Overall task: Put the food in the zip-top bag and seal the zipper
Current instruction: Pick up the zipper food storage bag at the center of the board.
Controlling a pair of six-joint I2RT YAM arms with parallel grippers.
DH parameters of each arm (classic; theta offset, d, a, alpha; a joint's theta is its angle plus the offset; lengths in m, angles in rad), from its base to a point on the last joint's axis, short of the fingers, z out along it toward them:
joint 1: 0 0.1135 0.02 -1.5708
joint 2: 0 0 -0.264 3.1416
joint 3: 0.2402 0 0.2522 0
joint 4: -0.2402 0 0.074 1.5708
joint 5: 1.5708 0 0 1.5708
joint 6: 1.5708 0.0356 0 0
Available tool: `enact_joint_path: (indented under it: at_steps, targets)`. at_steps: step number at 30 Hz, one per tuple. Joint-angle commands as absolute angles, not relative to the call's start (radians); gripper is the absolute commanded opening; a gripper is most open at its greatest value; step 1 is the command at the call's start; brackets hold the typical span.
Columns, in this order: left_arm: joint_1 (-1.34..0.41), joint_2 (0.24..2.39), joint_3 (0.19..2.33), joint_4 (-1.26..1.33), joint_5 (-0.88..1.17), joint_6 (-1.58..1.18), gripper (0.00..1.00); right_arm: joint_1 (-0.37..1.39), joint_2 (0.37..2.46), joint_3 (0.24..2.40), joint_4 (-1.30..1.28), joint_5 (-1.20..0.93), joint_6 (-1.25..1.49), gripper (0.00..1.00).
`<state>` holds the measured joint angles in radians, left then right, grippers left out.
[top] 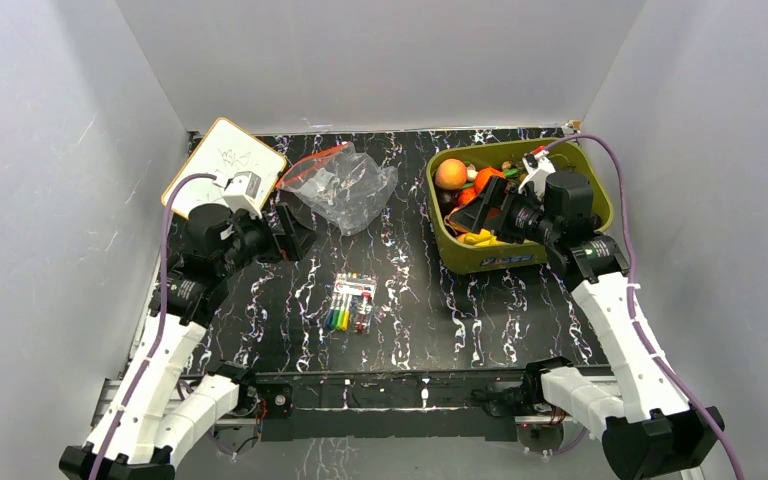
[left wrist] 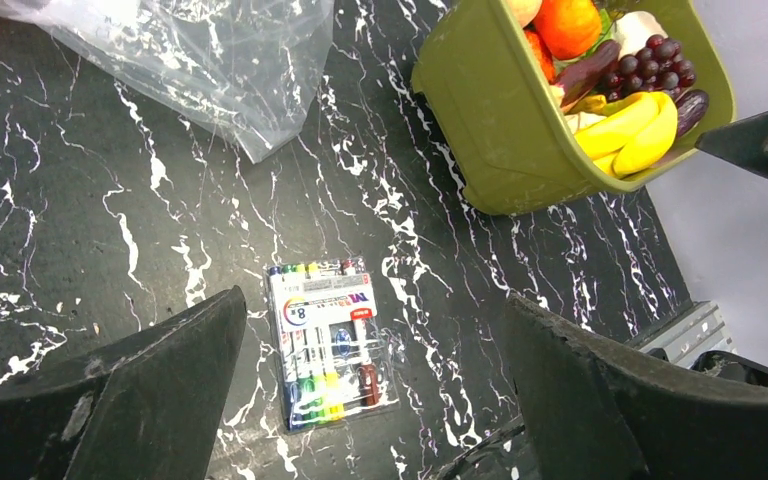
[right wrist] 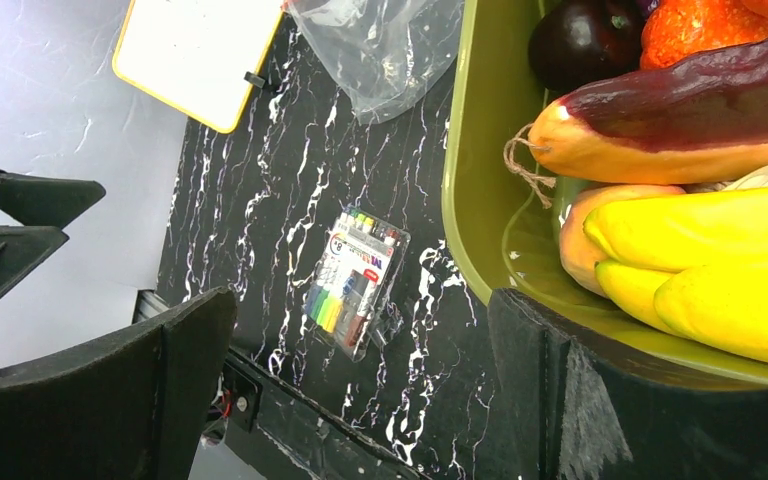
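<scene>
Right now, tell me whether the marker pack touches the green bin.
Apart. The left wrist view shows bare table between the marker pack and the green bin.

- I see the food (top: 472,195) piled in the olive-green bin (top: 520,258): yellow bananas (right wrist: 700,270), purple grapes (left wrist: 650,65), a dark plum (right wrist: 585,40).
- The zip-top bag (top: 345,185) lies clear and crumpled at back centre, apart from the bin.
- The zipper (top: 310,163) is a red-orange strip on its left edge. I cannot tell if it is sealed.
</scene>
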<state>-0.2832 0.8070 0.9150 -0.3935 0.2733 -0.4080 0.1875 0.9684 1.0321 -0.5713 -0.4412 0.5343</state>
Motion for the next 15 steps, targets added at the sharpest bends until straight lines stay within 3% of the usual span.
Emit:
enact_joint_path:
  at_steps: [1,9,15]
  targets:
    - [-0.275,0.758,0.907,-0.357,0.288,-0.407,0.98,0.182,0.942,1.032,-0.496,-0.461,0.541,0.98]
    - [-0.276,0.77,0.941,-0.422,0.248,-0.373,0.98,0.185,0.934,1.026,-0.435,-0.509,0.572,0.96]
    - [-0.276,0.765,0.961,-0.464,0.267,-0.332,0.96,0.276,1.003,1.087,-0.422,-0.373,0.589,0.84]
